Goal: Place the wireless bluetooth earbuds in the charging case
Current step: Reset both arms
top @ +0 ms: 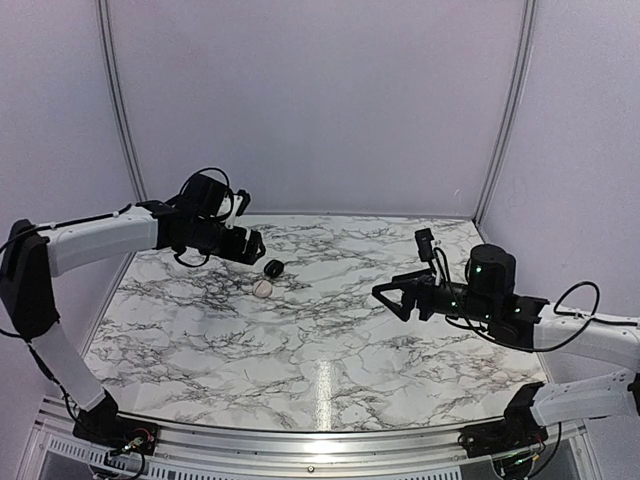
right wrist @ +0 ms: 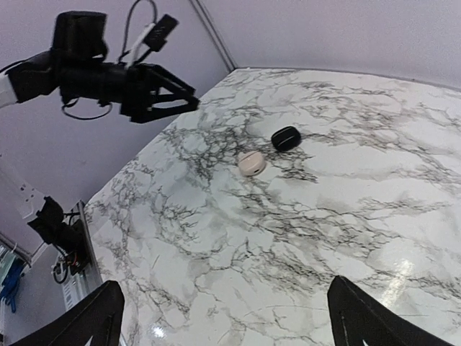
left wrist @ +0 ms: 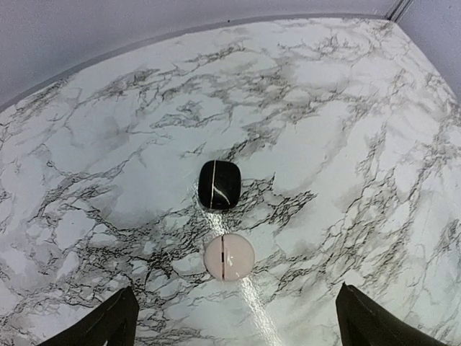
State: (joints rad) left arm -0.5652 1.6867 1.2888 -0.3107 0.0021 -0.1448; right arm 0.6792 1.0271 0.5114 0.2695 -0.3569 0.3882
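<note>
While the left hand [top: 256, 247] and right hand [top: 388, 300] hung spread, probably poised to grasp, the shut charging case [top: 262, 288] lay just beside a black puck [top: 274, 268] at its one o'clock.

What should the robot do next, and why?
Probably lower the left gripper onto the pale case, to hold it for opening: it looks shut beside the black puck, no earbuds show, and that gripper hangs open and empty near it.
</note>
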